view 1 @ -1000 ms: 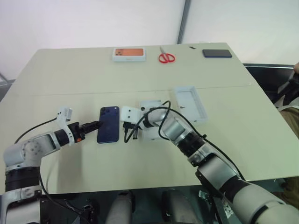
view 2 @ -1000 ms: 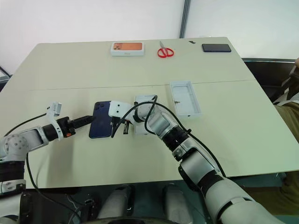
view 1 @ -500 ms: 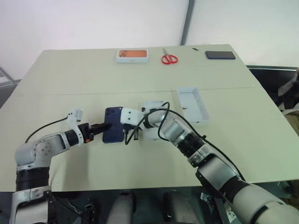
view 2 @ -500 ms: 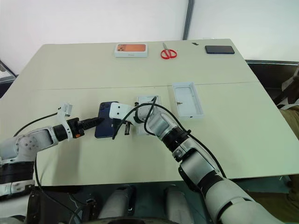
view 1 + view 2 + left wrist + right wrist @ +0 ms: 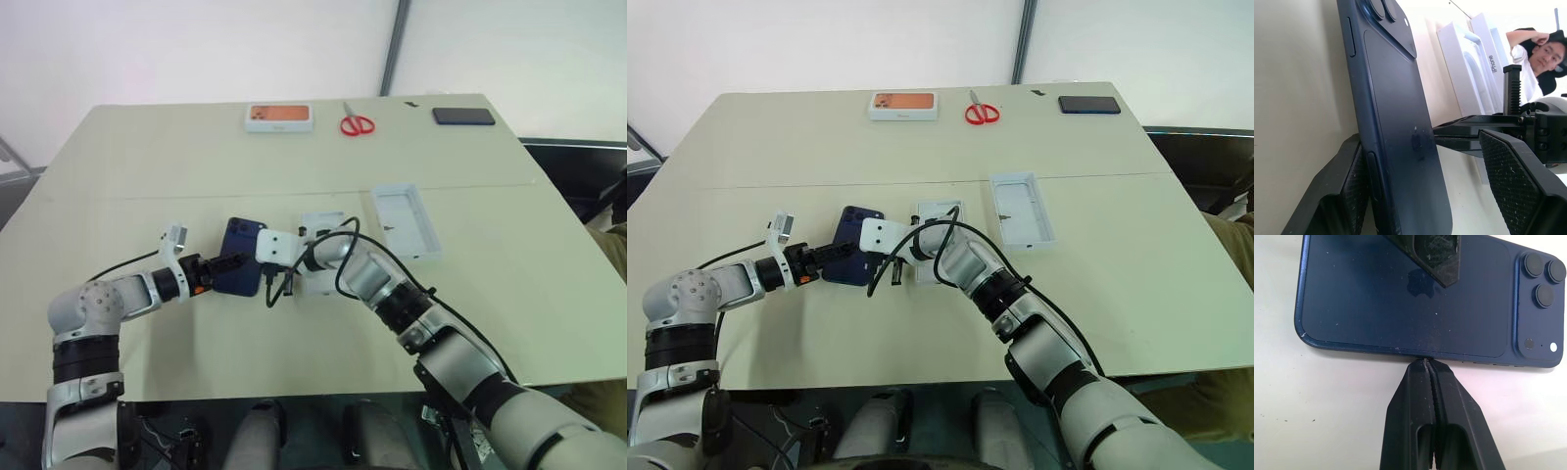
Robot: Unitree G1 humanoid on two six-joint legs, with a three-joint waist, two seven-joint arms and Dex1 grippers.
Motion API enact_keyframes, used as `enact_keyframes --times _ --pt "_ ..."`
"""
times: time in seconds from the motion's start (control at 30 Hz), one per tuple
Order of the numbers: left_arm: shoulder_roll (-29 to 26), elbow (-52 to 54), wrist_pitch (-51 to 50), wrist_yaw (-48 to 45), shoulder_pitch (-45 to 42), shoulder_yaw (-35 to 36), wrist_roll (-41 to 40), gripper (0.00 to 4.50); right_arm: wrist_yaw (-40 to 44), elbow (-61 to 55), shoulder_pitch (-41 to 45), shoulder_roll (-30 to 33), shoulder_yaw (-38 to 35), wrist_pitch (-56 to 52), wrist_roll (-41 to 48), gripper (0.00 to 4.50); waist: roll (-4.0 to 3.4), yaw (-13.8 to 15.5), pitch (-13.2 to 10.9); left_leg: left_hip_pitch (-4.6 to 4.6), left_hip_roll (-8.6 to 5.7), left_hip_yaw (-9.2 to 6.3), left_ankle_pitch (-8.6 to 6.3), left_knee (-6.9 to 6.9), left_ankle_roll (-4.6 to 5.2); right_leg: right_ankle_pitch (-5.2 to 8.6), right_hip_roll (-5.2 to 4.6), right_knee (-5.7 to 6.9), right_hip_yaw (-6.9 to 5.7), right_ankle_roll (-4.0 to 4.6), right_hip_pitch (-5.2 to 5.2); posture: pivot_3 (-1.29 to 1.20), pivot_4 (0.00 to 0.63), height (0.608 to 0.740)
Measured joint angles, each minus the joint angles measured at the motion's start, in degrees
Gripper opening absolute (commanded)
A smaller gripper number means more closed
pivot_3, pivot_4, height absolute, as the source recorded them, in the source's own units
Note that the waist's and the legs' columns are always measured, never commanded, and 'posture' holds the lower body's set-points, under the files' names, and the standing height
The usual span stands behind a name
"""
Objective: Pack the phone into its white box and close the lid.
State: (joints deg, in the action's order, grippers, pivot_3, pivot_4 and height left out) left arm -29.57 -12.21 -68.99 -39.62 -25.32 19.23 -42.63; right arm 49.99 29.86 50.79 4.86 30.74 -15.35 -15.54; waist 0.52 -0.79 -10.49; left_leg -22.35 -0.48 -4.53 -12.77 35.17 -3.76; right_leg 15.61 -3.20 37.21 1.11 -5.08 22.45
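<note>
The white box (image 5: 1484, 54) side reads "iPhone"

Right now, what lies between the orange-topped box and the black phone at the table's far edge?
Red-handled scissors lie between the orange-topped box and the black phone, as the left eye view shows.

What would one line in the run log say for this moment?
left gripper: open, straddling phone | right gripper: shut, tips against phone's edge | white box: beside phone | lid: off

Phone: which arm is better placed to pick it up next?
Left, probably. The left end effector is open with its fingers straddling the phone, one finger against its edge. The right end effector is shut, its tips only pressing the phone's long edge.
</note>
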Motion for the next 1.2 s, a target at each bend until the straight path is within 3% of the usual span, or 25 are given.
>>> enact_keyframes --times 0.1,0.23,0.5,0.6,0.7,1.03,1.2 --pt "0.14 -1.47 0.0 -0.26 -0.43 0.5 -0.42 3.47 -0.12 0.07 -0.06 0.01 0.03 0.48 -0.07 0.07 0.0 -0.01 0.0 0.0 0.0 -0.01 0.0 0.0 0.0 0.0 0.0 0.0 -0.01 0.0 0.0 0.0 0.15 0.74" --pt "0.6 -2.55 0.04 0.46 -0.21 1.57 -0.53 2.15 -0.11 0.05 -0.13 0.04 0.2 1.04 -0.16 0.0 0.01 -0.24 0.0 0.0 0.0 -0.02 0.0 -0.01 0.0 0.0 0.0 -0.01 -0.01 0.0 0.02 0.0 0.15 0.74" --pt "1.35 -1.71 -0.08 1.18 0.69 1.89 -0.63 2.15 0.03 -0.52 -0.59 0.1 0.09 1.01 0.0 0.0 0.02 -0.33 0.01 -0.01 0.0 -0.06 0.0 -0.02 -0.01 0.0 -0.02 -0.03 -0.01 0.0 0.02 0.0 0.15 0.74" --pt "2.01 -1.82 -1.11 2.39 0.67 2.73 -1.31 1.25 0.01 -0.56 -0.6 0.11 0.07 0.98 0.0 0.0 0.02 -0.32 0.01 -0.01 0.0 -0.1 0.0 -0.02 -0.01 0.0 -0.02 -0.04 -0.01 -0.01 0.03 0.0 0.15 0.74" --pt "3.31 -1.72 -2.89 1.94 0.85 4.06 -3.82 0.03 0.04 -0.76 -0.8 0.23 0.01 0.77 -0.02 0.0 0.14 -0.21 0.09 -0.01 0.0 -0.11 0.0 -0.02 -0.01 0.0 -0.03 -0.05 -0.07 -0.01 -0.02 0.0 0.15 0.74" --pt "3.28 -2.48 -3.93 2.95 0.9 5.15 -4.72 0.03 -0.01 -3.28 -2.54 0.36 -0.88 -0.19 0.83 0.0 0.18 -0.4 0.13 -0.01 0.0 -0.16 0.0 -0.05 -0.02 0.0 -0.03 -0.08 -0.04 0.0 0.02 0.0 0.15 0.74" --pt "4.52 -4.21 -4.38 5.17 0.74 9.97 -7.2 0.03 3.93 -8.65 -5.5 -2.33 -9.3 -5.38 12.63 0.0 0.14 -0.66 0.05 -0.07 0.1 -0.19 0.01 -0.07 -0.02 -0.01 0.0 -0.01 -0.02 0.0 0.17 0.0 0.15 0.74"
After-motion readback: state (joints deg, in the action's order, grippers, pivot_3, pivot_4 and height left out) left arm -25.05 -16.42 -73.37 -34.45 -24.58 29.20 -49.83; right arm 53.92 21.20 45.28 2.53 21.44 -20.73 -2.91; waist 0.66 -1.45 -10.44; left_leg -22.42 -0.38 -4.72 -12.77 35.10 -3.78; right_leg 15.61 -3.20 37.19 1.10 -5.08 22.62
